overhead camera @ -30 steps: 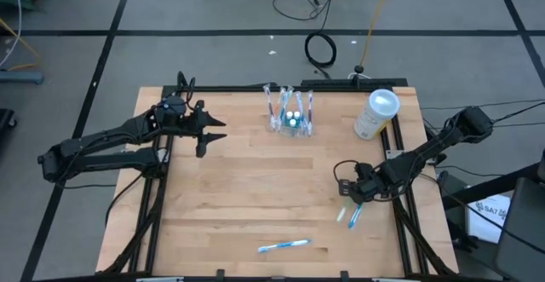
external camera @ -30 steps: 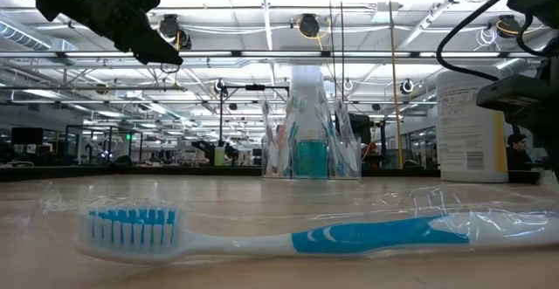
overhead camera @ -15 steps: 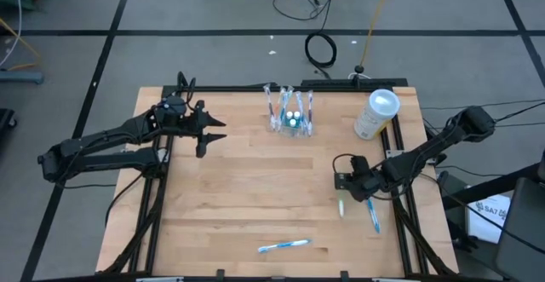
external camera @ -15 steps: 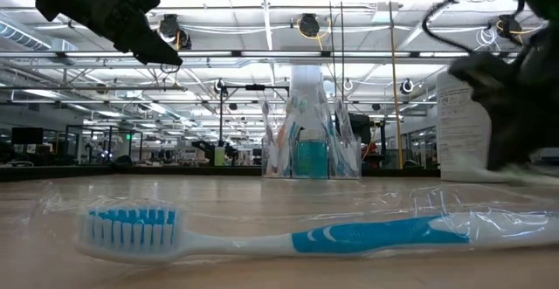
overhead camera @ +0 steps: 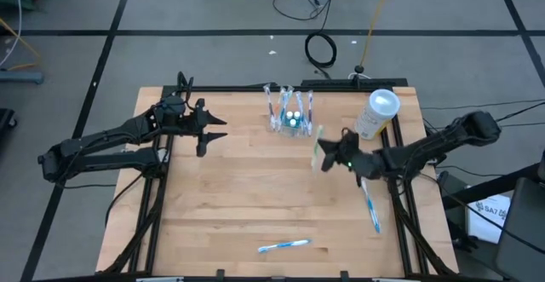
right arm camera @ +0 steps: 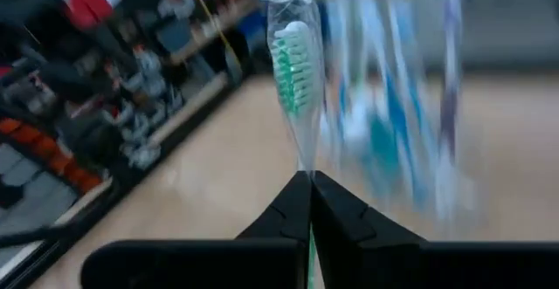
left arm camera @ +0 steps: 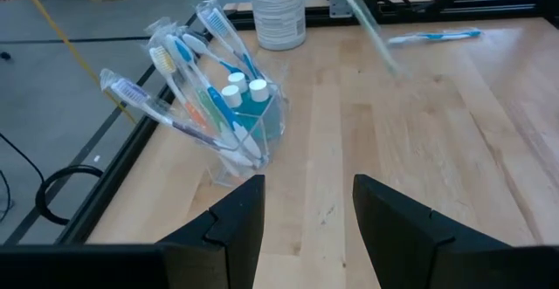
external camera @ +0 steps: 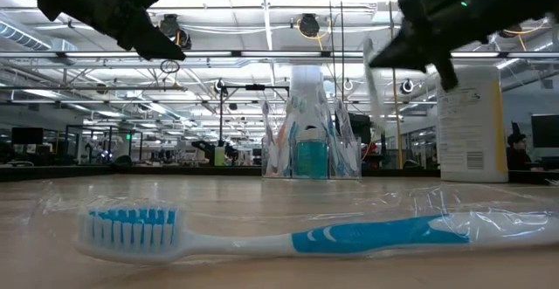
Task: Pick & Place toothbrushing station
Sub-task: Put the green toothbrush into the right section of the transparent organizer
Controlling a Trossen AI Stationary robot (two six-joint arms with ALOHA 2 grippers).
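**Wrapped brush in transit toward holder**

Right gripper (overhead camera: 328, 157) clamped on a green wrapped brush (right arm camera: 293, 71), held upright above the worktop (overhead camera: 238, 197), just short of the holder (overhead camera: 289, 116). Holder at mid far edge, already stocked with several wrapped brushes and three small capped bottles. Left gripper (overhead camera: 213, 135) idle above the left far part of the worktop, facing the holder, jaws apart, empty. White bottle (overhead camera: 375, 114) at far right corner. Two blue brushes on the worktop: one (overhead camera: 370, 207) by the right edge, one (overhead camera: 283, 245) near the front edge.

Risks, judged:
- Grip high on a slick wrapper: possible slip or swing of the brush.
- Crowded compartments: likely snag on leaning brushes, wrapper catching the rim.
- Light holder: sideways push could tip or slide it.
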